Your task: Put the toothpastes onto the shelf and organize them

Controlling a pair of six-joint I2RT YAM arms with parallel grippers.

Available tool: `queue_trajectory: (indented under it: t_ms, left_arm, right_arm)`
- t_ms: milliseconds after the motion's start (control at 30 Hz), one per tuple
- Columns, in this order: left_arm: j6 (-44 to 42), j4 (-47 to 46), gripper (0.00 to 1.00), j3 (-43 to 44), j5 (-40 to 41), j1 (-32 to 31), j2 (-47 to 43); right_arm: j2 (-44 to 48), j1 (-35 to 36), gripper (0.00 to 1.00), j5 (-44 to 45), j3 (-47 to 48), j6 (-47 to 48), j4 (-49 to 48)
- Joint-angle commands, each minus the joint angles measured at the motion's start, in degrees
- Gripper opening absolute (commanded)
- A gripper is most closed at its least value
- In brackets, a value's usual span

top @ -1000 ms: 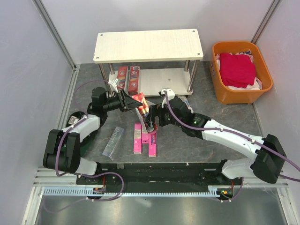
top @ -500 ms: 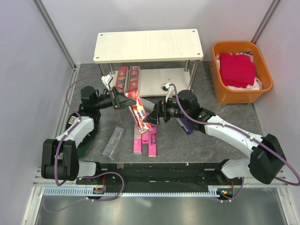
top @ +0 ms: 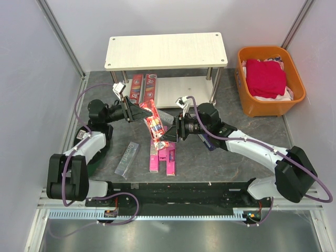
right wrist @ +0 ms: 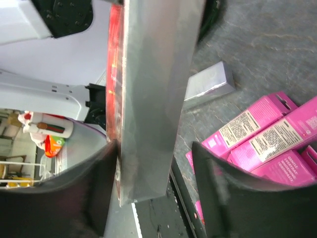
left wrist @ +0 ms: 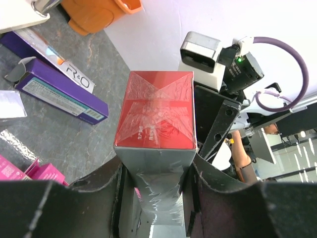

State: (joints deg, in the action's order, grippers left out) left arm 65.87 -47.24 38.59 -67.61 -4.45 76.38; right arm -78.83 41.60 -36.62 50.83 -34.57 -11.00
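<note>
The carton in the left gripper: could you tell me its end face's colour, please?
The carton end is red, clearest in the left wrist view.

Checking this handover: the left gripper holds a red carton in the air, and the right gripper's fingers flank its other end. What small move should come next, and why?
Probably close the right gripper on the red carton before the left gripper releases. Only the left gripper clamps it in mid-air, and the right wrist view shows a gap between the carton and one of the right fingers.
</note>
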Motion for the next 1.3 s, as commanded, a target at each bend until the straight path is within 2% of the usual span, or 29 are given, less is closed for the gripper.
queue_trajectory:
  t_ms: [0,133,233,267,300,400,433,467,533,567,700,900,1267]
  left_arm:
    - [9.10,-10.23,0.30,-0.36,-1.20,0.40,1.14]
    - [8.49,-9.71,0.36,-0.71,-0.85,0.40,1.23]
    - [5.26,-5.34,0.55,-0.53,-0.33,0.49,0.44]
    - [4.02,-3.57,0.67,-0.27,-0.15,0.58,0.09]
    - [2.35,-1.29,0.72,-0.09,0.37,0.67,-0.44]
    - [-7.65,14.93,0.85,1.66,3.88,0.76,-3.60]
    - [-13.86,20.03,0.87,2.45,7.37,0.76,-4.56]
    - [-17.14,30.79,0.89,4.37,9.50,0.76,-6.14]
    - [-24.86,39.73,0.92,6.49,17.20,0.76,-7.55]
    - [-26.82,46.56,0.99,8.07,19.69,0.76,-8.60]
    - [-31.93,57.49,1.00,10.45,32.95,0.76,-10.19]
    - [-34.13,64.46,1.00,11.07,45.79,0.76,-13.18]
    - [-35.98,65.26,0.99,8.26,47.75,0.76,-18.28]
  right_arm:
    - [0.17,0.14,0.57,-1.52,-1.61,-1.29,-4.64]
    - [-0.36,0.14,0.51,-1.44,-2.14,-3.14,-7.18]
    - [-0.36,0.14,0.48,-0.38,-2.40,-4.02,-7.71]
    - [-0.54,0.14,0.46,0.32,-2.40,-4.19,-7.72]
    - [-0.45,0.06,0.45,1.02,-2.31,-4.28,-7.45]
    - [-0.54,-0.12,0.40,3.74,-2.14,-4.02,-5.87]
    - [-0.80,-0.21,0.40,4.36,-2.14,-4.02,-5.00]
    - [-0.98,-0.38,0.39,4.80,-2.22,-4.28,-4.82]
    - [-1.59,-1.26,0.38,5.33,-2.57,-5.41,-5.25]
    - [-1.77,-1.52,0.38,5.51,-2.66,-5.86,-5.52]
    - [-2.91,-3.10,0.37,6.82,-2.40,-6.91,-6.39]
    - [-7.82,-5.91,0.35,7.88,0.14,-9.90,-9.20]
    - [-21.80,-10.66,0.33,8.23,13.13,-15.53,-14.31]
